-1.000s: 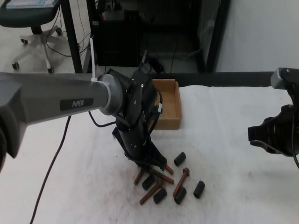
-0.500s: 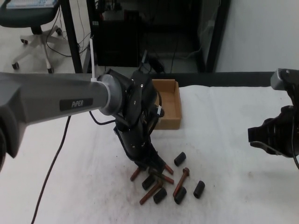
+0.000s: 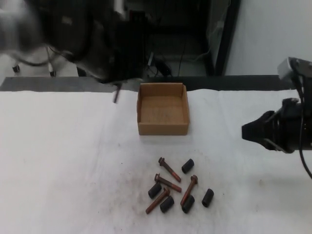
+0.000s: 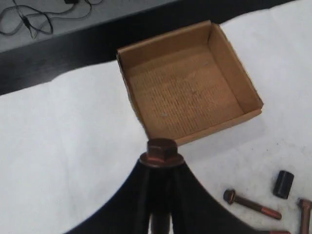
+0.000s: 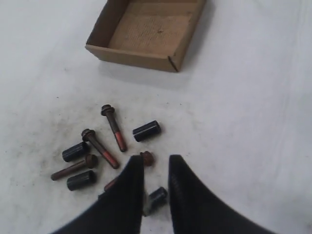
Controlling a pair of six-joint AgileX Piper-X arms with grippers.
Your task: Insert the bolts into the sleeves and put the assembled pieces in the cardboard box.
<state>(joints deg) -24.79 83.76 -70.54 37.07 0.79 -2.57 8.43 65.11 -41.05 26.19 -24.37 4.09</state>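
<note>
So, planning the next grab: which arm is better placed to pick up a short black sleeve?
Probably right: the right gripper hangs open above the black sleeves; the left gripper is shut on a copper-coloured hex-head bolt.

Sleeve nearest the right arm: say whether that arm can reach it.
Probably yes: the sleeve lies bare, nothing between it and the open right gripper; the left gripper is away by the cardboard box.
</note>
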